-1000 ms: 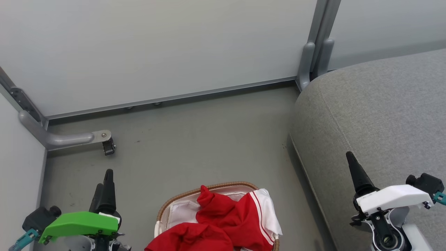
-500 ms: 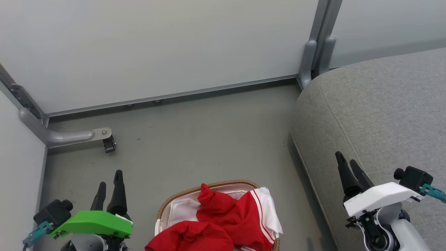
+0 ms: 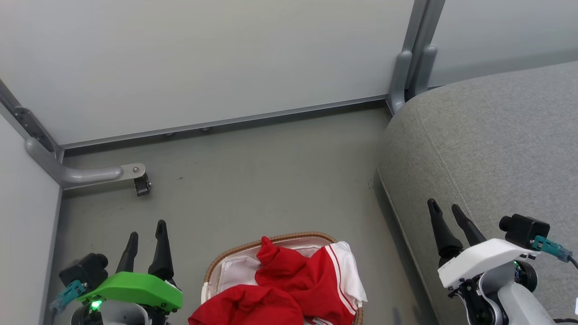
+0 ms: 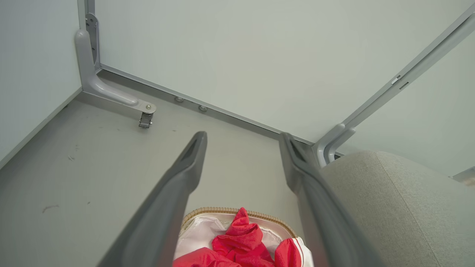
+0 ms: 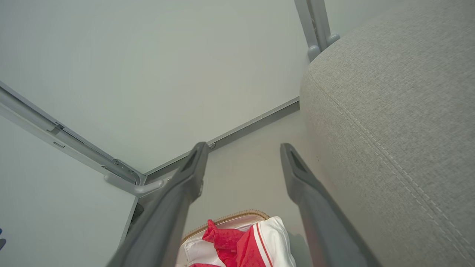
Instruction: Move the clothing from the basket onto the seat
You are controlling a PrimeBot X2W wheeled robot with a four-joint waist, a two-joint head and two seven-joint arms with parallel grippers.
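Red clothing [image 3: 289, 289] with white panels and stripes is heaped in the basket [image 3: 235, 257] on the floor at the bottom centre of the head view. The grey seat [image 3: 492, 144] fills the right side. My left gripper [image 3: 146, 229] hangs open to the left of the basket, fingers apart and empty. Over the seat's front edge my right gripper [image 3: 445, 207] is open and empty too. The left wrist view has the clothing [image 4: 241, 237] in the basket [image 4: 207, 212] beneath the gripper [image 4: 243, 137]. In the right wrist view the clothing [image 5: 237, 241] lies below the gripper [image 5: 243, 147], beside the seat [image 5: 389, 111].
Pale partition walls [image 3: 203, 58] enclose the grey floor [image 3: 262, 180] behind and on the left. A grey metal foot with a caster [image 3: 141, 185] juts out at the left wall. A grey post [image 3: 408, 67] stands in the corner beside the seat.
Both grippers have turned, so each now shows two spread fingers. The left one shifted right toward the basket, the right one shifted left. The clothing has not moved.
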